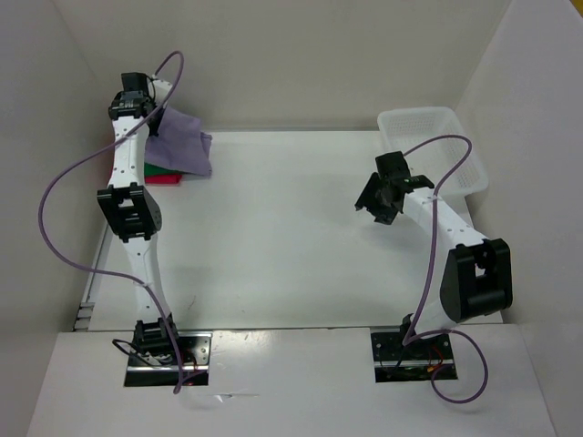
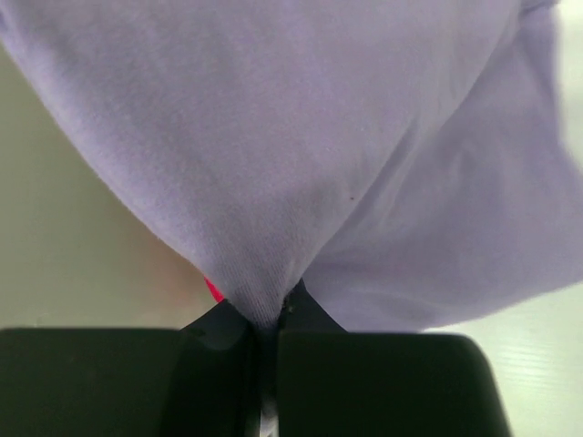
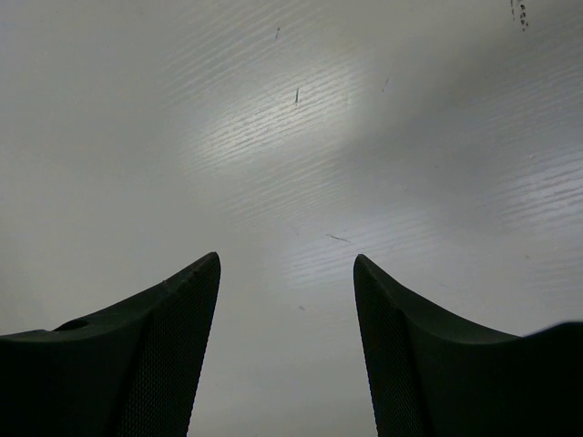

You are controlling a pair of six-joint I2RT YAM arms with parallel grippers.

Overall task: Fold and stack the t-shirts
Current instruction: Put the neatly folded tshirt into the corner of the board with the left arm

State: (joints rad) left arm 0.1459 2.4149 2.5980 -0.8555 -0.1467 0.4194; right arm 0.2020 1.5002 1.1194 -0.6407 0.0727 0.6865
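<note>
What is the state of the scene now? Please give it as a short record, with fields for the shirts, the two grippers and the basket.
left gripper: shut, pinching a fold of the purple shirt
right gripper: open, empty, over the bare table
purple shirt: far left, draped over the other two shirts
green shirt: under the purple one, only an edge showing
red shirt: under the green one, only an edge showing
basket: white, far right, no shirt visible inside

Lavender shirt (image 1: 189, 146) covers green shirt (image 1: 164, 169) (red shirt (image 1: 165, 179) beneath).
</note>
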